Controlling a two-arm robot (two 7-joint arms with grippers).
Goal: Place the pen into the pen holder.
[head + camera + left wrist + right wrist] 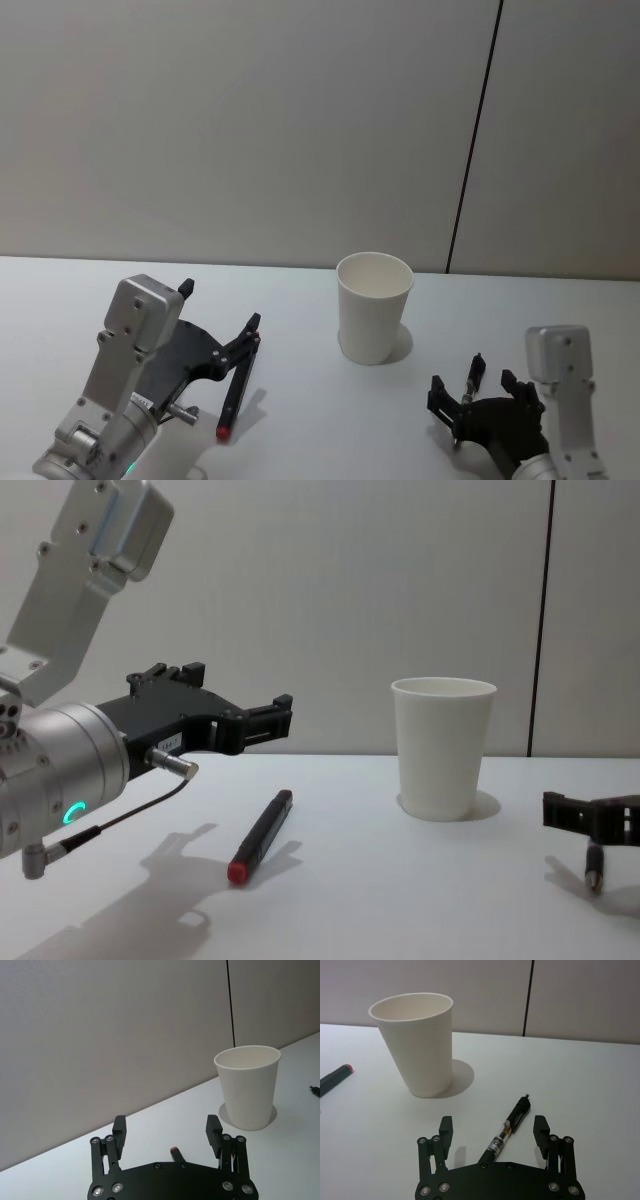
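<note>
Now both jaws open: right gripper [493,1122] straddles black pen [512,1121]; left gripper [166,1121] over red-tipped pen [260,837].

Pen holder [374,305]: plain white tapered paper cup, rolled rim, upright on the table [300,440]. Left of it, well apart, lying flat: black red-tipped pen [236,392]. Right of it, also flat: slim black pen [510,1125] with clear midsection.

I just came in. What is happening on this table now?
The left gripper hovers open above a black pen with a red end. The right gripper sits low and open, with a second black pen lying between its fingers. The white paper cup stands upright between them, no pen in it.
</note>
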